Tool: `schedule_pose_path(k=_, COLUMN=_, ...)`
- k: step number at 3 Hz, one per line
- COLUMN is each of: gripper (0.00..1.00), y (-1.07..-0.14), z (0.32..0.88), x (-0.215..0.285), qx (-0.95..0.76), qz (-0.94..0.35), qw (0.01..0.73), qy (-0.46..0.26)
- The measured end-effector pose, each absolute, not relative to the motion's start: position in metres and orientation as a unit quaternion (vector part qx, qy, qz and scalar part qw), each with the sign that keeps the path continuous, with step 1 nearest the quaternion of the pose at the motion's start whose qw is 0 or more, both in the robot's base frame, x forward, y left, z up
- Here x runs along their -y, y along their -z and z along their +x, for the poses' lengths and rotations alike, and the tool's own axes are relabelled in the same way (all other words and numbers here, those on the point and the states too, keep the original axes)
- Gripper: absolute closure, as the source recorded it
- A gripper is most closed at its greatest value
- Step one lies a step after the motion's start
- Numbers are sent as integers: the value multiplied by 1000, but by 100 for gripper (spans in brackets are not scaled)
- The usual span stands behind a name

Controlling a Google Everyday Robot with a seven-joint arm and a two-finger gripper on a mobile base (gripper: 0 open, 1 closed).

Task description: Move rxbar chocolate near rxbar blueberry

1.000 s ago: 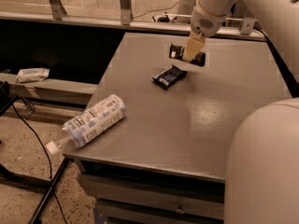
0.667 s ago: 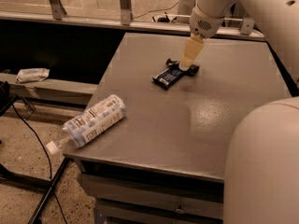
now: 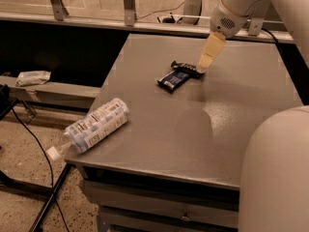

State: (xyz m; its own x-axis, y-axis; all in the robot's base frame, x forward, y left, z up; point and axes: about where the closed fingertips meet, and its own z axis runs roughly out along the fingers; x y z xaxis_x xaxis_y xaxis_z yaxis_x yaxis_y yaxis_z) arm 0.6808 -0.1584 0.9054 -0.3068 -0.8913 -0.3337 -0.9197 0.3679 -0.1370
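The rxbar chocolate (image 3: 186, 68) has been lowered by the gripper (image 3: 203, 67) onto the far part of the table (image 3: 193, 129), just beside the rxbar blueberry (image 3: 174, 79). The placement is judged nearly done. The jaws are released.

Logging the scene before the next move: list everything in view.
black bar: one, black, far centre of the table, right behind the blue bar
blue bar: one, dark blue, far centre of the table, just in front of the black bar
bottle: one, clear with a white-blue label, lying at the table's front left corner, cap past the edge
table: one, grey, centre
packet: one, whitish, on the ledge left of the table
cable: one, black, on the floor at left
claw: one, cream, tip down at the black bar's right end
arm: one, white, top right
body: one, white, bottom right
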Motion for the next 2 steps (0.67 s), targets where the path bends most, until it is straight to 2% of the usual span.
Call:
schedule_pose_path(k=1, gripper=0, y=-922, z=674, x=196, qx=-801, qz=-553, qw=221, qy=-66)
schedule_pose_path(k=2, gripper=0, y=-926, z=677, x=199, qx=-799, qz=-550, qw=235, qy=-68)
